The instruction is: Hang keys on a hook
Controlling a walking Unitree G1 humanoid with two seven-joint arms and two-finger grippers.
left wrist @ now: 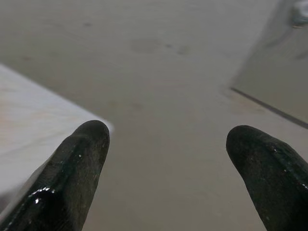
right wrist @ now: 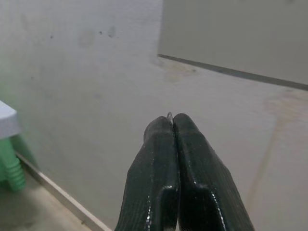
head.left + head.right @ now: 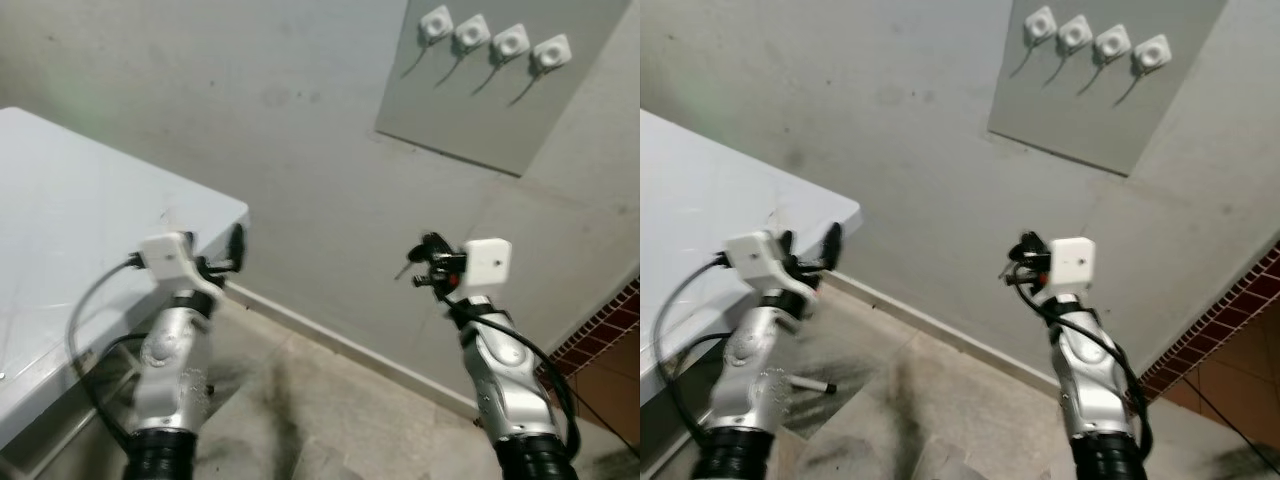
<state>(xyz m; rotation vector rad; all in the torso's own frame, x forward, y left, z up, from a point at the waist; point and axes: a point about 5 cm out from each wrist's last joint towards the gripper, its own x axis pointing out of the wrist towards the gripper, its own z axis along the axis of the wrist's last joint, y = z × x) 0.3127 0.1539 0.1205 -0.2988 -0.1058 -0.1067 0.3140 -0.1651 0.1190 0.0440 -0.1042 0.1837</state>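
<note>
Below the four wall hooks, right gripper jaws clench a thin metal sliver; left gripper jaws released.

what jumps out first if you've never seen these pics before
First, the row of four white hooks on a grey panel high on the wall, up and to the robot's right. Below it the right gripper is raised toward the wall, its fingers pressed together with a sliver of metal between the tips. At the left, the left gripper, fingers spread, is beside the corner of a white table.
</note>
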